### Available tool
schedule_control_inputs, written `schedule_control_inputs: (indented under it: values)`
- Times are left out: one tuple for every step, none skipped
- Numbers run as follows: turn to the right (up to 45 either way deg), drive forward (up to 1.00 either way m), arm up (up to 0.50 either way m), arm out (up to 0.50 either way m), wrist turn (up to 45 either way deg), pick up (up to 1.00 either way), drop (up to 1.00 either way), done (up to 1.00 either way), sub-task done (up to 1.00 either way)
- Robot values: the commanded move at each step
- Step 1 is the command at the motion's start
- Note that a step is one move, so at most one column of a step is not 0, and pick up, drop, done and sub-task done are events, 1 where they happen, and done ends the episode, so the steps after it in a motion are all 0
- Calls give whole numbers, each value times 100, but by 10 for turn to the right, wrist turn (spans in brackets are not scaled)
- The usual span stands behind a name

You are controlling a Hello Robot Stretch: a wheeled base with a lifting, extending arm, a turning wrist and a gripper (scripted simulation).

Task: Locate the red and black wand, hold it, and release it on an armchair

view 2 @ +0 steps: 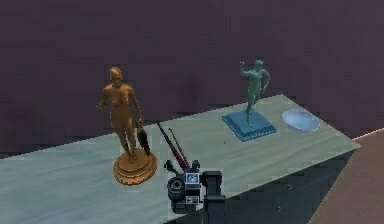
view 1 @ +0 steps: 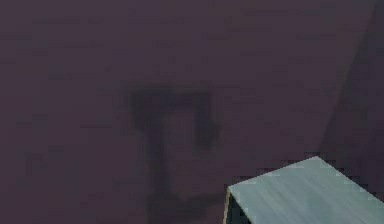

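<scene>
A red and black wand (view 2: pixel 172 148) is lying on the table (view 2: pixel 60 185) just beside the bronze statue (view 2: pixel 122 115) — the gripper (view 2: pixel 186 168) is sitting near the statue too; I cannot tell its jaws' state or whether it holds anything.

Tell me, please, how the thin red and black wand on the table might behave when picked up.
The wand looks thin and straight, so it is probably stiff and light. Resting on the tabletop, it may roll if nudged. It sits close to the gold statue, so lifting straight up seems safer.
</scene>
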Motion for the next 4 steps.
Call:
schedule_control_inputs:
  values:
    - [0, 0, 10, 0, 0, 0, 0, 0, 0]
    - [0, 0, 16, 0, 0, 0, 0, 0, 0]
    - [0, 0, 0, 0, -450, 0, 0, 0, 0]
    - [0, 0, 0, 0, -450, 0, 0, 0, 0]
